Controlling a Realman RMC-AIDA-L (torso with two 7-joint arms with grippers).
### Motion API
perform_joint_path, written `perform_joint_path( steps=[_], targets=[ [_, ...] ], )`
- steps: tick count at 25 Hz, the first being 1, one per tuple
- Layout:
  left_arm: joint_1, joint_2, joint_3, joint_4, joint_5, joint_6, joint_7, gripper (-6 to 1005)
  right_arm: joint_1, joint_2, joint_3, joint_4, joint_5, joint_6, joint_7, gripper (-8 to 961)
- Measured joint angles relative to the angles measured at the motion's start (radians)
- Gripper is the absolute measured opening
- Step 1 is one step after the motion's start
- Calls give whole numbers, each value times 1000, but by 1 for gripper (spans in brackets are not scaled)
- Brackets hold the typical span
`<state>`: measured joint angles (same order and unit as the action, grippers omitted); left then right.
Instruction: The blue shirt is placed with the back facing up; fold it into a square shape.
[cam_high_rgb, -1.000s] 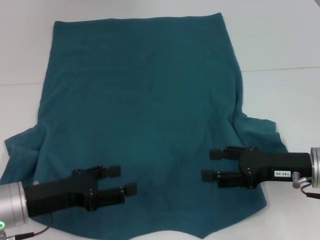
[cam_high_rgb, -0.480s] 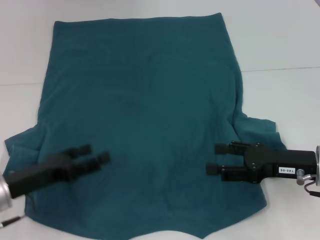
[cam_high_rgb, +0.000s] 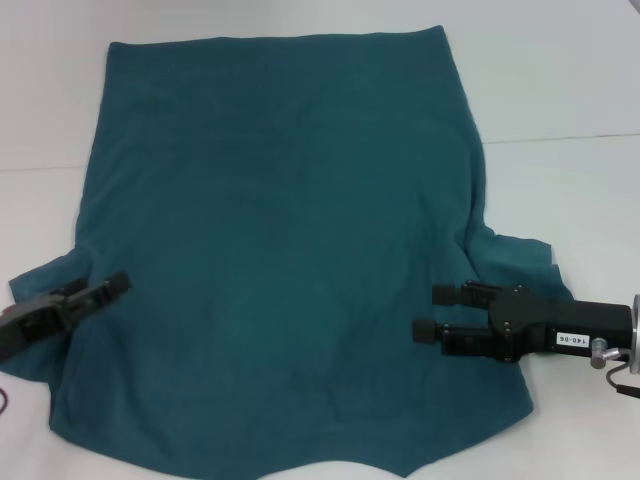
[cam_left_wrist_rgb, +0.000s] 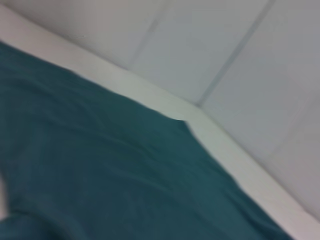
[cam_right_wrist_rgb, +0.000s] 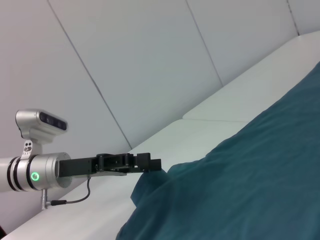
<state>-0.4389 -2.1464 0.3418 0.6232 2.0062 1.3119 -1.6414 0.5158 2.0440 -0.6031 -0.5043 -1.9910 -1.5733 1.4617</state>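
Pre-fold reach: left gripper (cam_high_rgb: 112, 284) hovering over left sleeve of flat teal-blue fabric shirt (cam_high_rgb: 280, 240), fingers state unclear; right gripper (cam_high_rgb: 435, 312) hovering open near right sleeve; next, grasping both sleeves

One label can be read: a small white sticker (cam_high_rgb: 567, 341) on the black body of the right gripper (cam_high_rgb: 428, 312), seen in the head view. Its dark print looks like "140-06", though the characters are tiny and the reading is uncertain. Nothing readable shows on the blue shirt (cam_high_rgb: 280, 230) or in either wrist view.
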Motion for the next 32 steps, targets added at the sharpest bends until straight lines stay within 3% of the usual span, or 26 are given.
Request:
perform_joint_path(
  steps=[16, 32],
  targets=[
    [10, 26, -101, 5, 12, -95, -7, 860, 0, 1, 8, 0, 0, 9, 5, 897],
    [39, 16, -86, 4, 52, -143, -8, 861, 9, -1, 8, 0, 0, 9, 8, 897]
  ],
)
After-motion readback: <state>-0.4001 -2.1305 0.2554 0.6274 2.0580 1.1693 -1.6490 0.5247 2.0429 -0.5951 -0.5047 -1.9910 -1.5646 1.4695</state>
